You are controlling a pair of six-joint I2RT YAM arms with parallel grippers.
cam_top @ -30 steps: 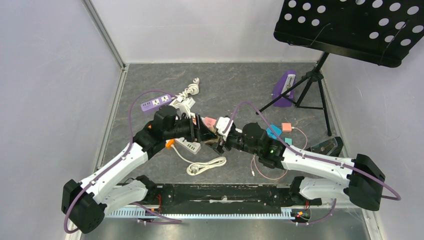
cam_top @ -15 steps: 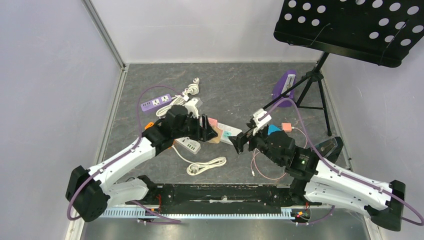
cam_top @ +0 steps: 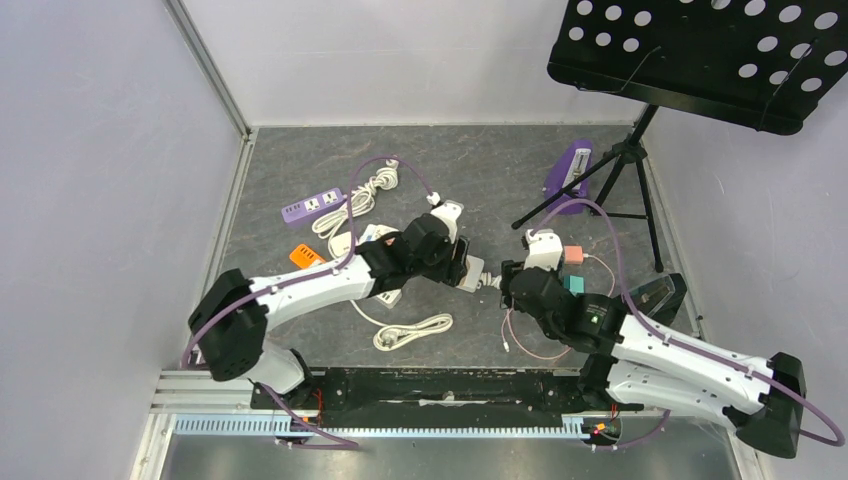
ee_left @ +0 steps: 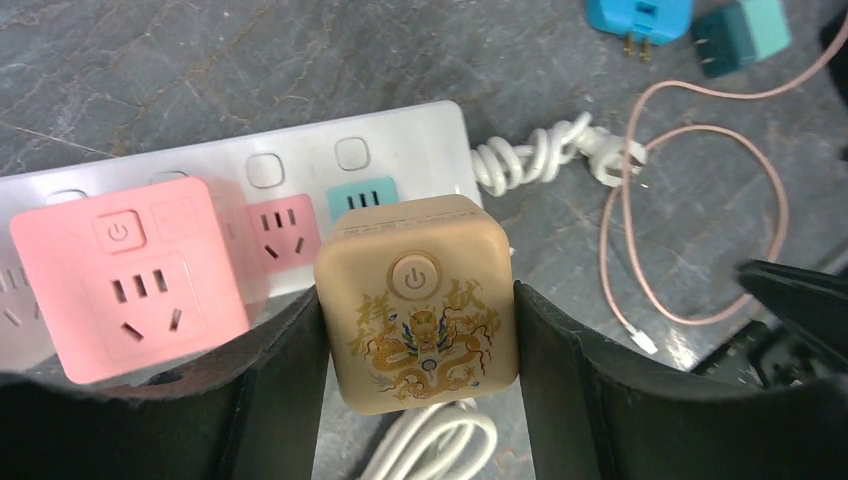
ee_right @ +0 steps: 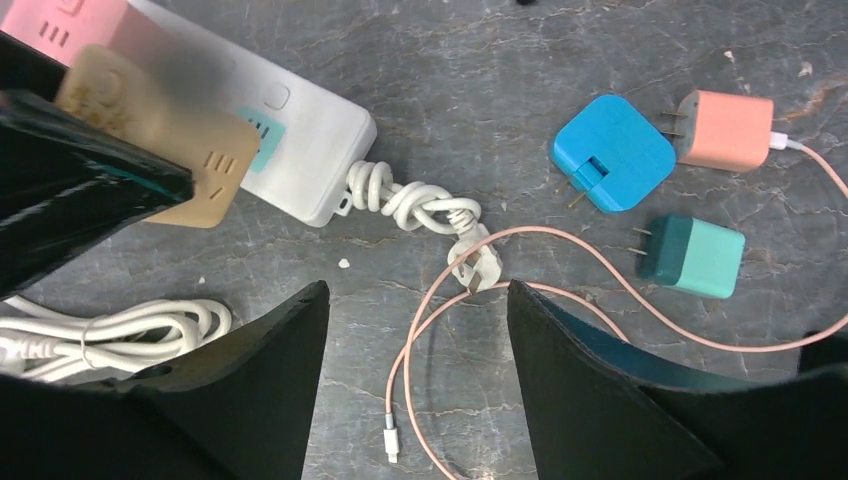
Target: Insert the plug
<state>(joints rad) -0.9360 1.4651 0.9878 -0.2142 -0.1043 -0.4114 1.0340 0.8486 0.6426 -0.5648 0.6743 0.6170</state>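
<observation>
Plug [ee_left: 415, 300], a tan cube with a gold dragon and a power button on its face, is clamped between the fingers of the left gripper [ee_left: 415, 312]. Just beyond those fingers lies a white power strip [ee_left: 400, 140]. The plug partly covers a teal socket, though whether it touches the strip cannot be told. A pink cube [ee_left: 130, 275] sits on the strip to the gripper's left. The right gripper [ee_right: 415, 290] is spread apart and holds nothing. The strip's knotted cord [ee_right: 410, 205] lies just ahead of it, with blue [ee_right: 613, 152], salmon [ee_right: 730, 130] and teal [ee_right: 700, 257] chargers to its right.
</observation>
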